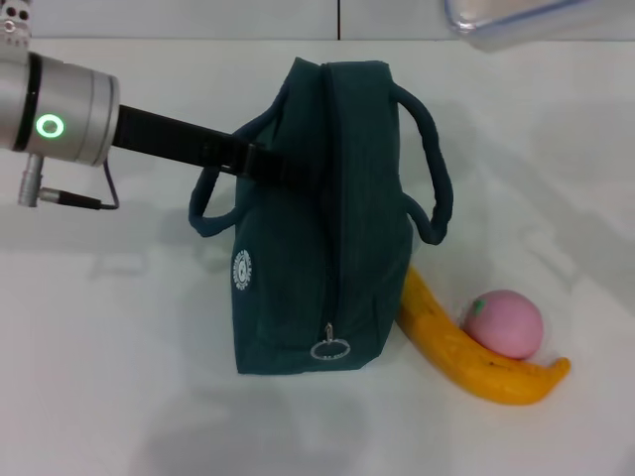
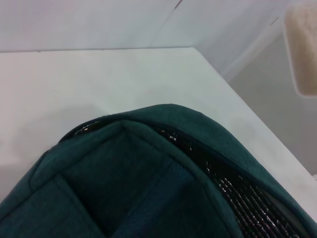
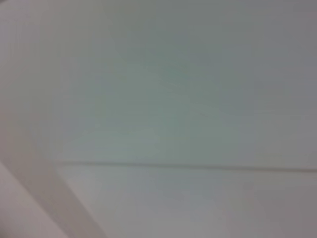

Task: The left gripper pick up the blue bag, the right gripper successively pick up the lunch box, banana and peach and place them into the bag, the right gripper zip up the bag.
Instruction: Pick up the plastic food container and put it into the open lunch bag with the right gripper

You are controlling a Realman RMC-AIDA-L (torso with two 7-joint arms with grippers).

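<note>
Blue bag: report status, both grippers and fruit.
Left gripper at the blue bag, by its handle. Right gripper out of view. Lunch box held up in the air. Banana and peach beside the bag, touching.

White table (image 1: 119,397) is carrying the bag and fruit, plain and smooth. The bag (image 1: 317,258) is sitting roughly at the center of it, zipper facing up with the ring pull at its 6 o'clock end. The banana (image 1: 466,359) is lying flat at about 4 o'clock from the bag, one end touching the bag's side. The peach (image 1: 506,323) is resting just beside it, nestling into the banana's inner curve, also around 4 o'clock.
</note>
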